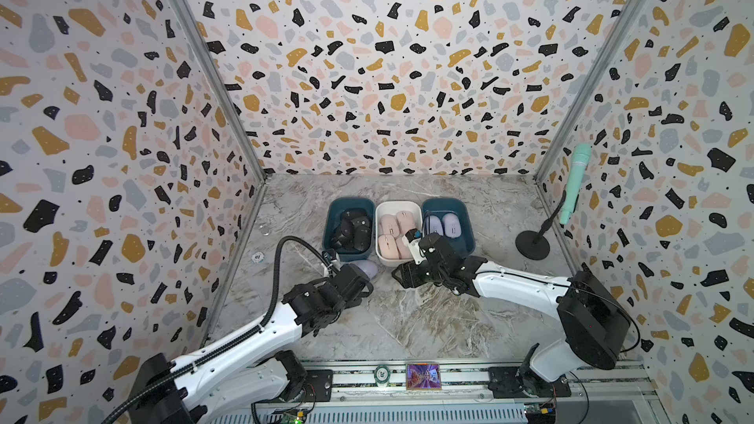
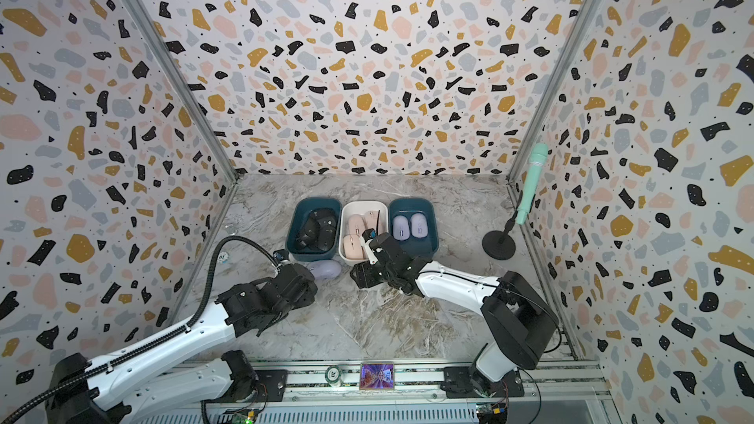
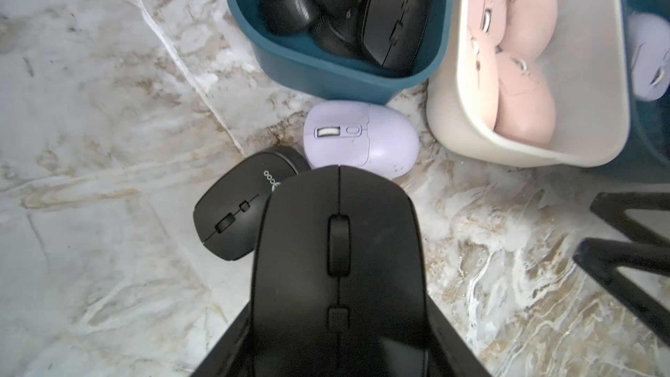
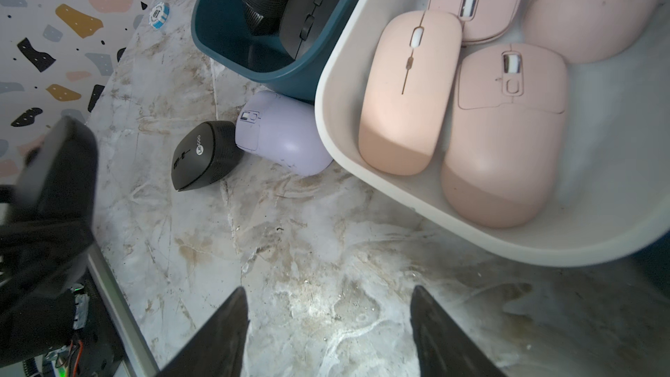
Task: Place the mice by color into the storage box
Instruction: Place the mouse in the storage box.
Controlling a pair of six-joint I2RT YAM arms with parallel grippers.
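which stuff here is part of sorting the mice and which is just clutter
Job: held black mouse, loose black mouse, loose lavender mouse, black-mouse bin, pink-mouse bin, lavender-mouse bin.
Clutter: mint microphone, poker chips, picture card.

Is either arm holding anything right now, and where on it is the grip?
Left gripper holds a black mouse by its two long sides, fingers flanking its rear half. Right gripper is open, holding nothing.

Enclosed robot test booth, lab type. Terrazzo-print panels [image 1: 387, 55] wall three sides of a marble-look tabletop [image 1: 408, 320]. Aluminium rail [image 1: 461, 377] at the table's near edge carries left arm base [image 1: 302, 377] and right arm base [image 1: 530, 385]; mint microphone [image 1: 577, 173] on a stand sits well beyond the right jaws.
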